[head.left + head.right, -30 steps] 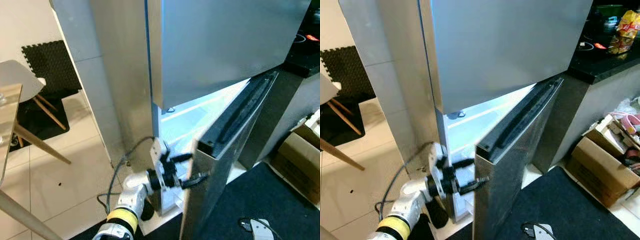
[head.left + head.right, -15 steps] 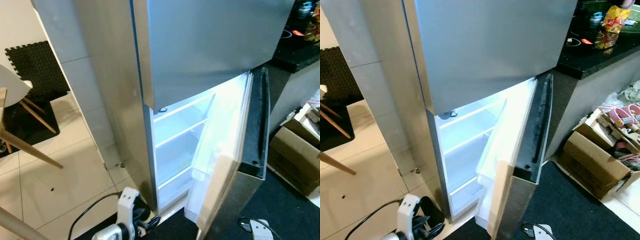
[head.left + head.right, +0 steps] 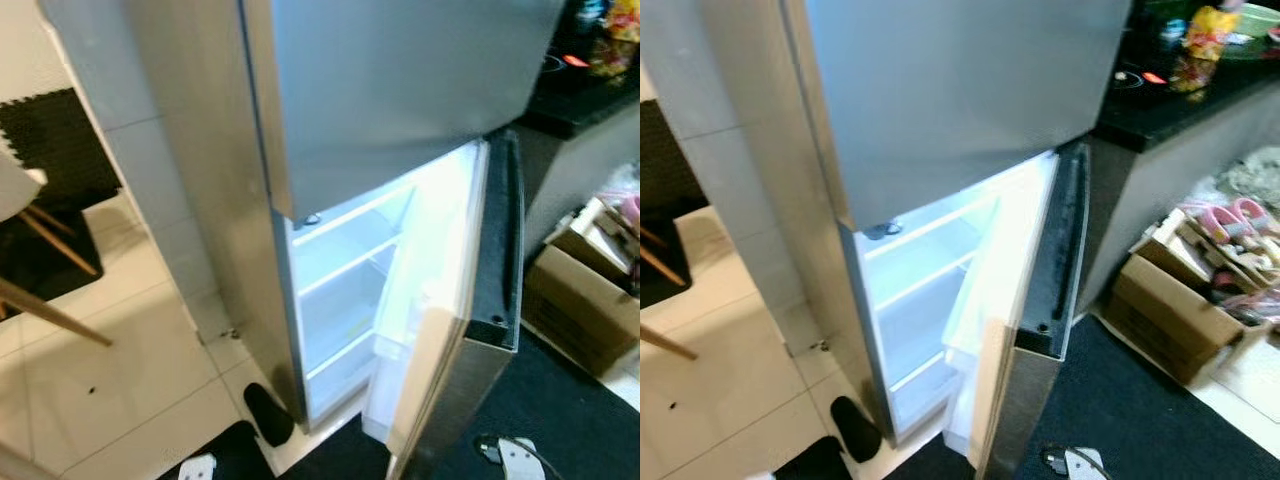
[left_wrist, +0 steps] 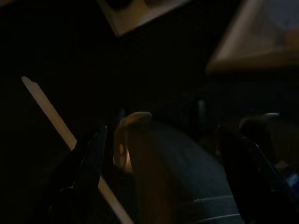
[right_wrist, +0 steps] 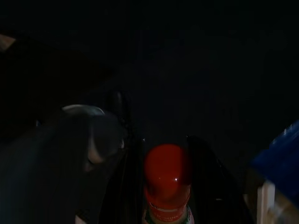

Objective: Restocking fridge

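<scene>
We saw the fridge [image 3: 210, 190] straight ahead, steel body, upper door [image 3: 960, 90] closed. Lower door [image 3: 470, 380] stood wide open, swung out to the right, its black gasket edge facing up and toward us. Lower compartment [image 3: 340, 300] was lit inside, with white shelves [image 3: 345, 270] at the far side and white door bins [image 3: 400, 350] on the inner face of the door.

Right gripper [image 5: 166, 186] in the right wrist view: very dark, but its two black fingers [image 5: 203, 177] sat either side of a bottle with a red cap [image 5: 167, 170], closed on its neck. So the bottle was held down at the right arm, near us, well apart from the fridge shelves.

Left gripper [image 4: 168, 177] in the left wrist view: fingers [image 4: 88, 172] stood spread apart, dark rounded shape between them, too dim for us to identify. A pale strip [image 4: 51, 116] and light panels beyond, nothing more we could make out.

Around the fridge: black counter [image 3: 1180, 110] to the right with a yellow packet [image 3: 1195, 45] on it, cardboard box [image 3: 1170, 310] of clutter on the floor below it, dark mat [image 3: 1140, 420] near right, pale tiled floor [image 3: 110, 380] to the left, wooden chair legs [image 3: 50, 240] far left, and a black foot-shaped object [image 3: 268, 413] on the floor just beside the fridge's near corner
</scene>
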Robot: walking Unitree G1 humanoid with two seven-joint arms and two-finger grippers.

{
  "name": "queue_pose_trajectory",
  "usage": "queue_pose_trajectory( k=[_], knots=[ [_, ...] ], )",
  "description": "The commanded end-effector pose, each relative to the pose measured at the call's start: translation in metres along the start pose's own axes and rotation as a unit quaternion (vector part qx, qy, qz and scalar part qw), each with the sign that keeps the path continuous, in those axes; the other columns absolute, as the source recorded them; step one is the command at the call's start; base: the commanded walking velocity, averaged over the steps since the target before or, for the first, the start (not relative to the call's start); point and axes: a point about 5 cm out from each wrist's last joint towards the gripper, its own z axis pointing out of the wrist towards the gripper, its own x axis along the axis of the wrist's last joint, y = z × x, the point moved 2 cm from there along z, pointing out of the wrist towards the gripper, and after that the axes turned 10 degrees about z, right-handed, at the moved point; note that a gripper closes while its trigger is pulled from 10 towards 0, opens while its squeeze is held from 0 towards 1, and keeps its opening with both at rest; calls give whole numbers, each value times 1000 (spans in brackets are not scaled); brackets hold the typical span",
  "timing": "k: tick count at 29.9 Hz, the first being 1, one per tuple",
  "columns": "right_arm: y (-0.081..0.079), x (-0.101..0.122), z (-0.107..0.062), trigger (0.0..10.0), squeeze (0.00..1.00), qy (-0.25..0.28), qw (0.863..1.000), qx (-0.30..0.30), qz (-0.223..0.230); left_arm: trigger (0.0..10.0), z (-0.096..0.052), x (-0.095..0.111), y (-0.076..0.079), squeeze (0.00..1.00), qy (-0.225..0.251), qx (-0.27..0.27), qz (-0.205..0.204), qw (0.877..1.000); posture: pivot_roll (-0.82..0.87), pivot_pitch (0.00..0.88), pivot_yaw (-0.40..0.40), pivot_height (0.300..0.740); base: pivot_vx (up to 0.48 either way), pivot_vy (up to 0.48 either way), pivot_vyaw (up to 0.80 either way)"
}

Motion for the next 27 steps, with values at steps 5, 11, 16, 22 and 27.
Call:
queue_pose_trajectory(
  k=[5, 11, 16, 22, 27],
  knots=[
    [6, -9, -1, 10000, 0, -16, 1000, -8, 0, 10000, -1, 0, -5, 0, -6, 16, 10, 1000, 2, 0, -7, 740, 0, 0, -781],
    [6, -11, -1, 10000, 0, -18, 1000, -8, 3, 10000, 1, 5, -5, 0, -3, 29, 6, 1000, -1, 0, -9, 740, 0, 0, -781],
    [6, -11, -1, 10000, 0, -18, 1000, -8, 3, 10000, 1, 5, -6, 0, -10, 36, 12, 999, -3, 0, -8, 740, 0, 0, -781],
    [6, -10, -1, 10000, 0, -13, 1000, -8, 8, 10000, -1, -2, -8, 0, -20, 43, 10, 999, -4, 0, -7, 740, 0, 0, -786],
    [7, -9, -1, 10000, 0, -10, 1000, -9, 9, 10000, -2, -7, -9, 0, -31, 49, 13, 998, -4, 0, -7, 740, 0, 0, 0]
  ],
)
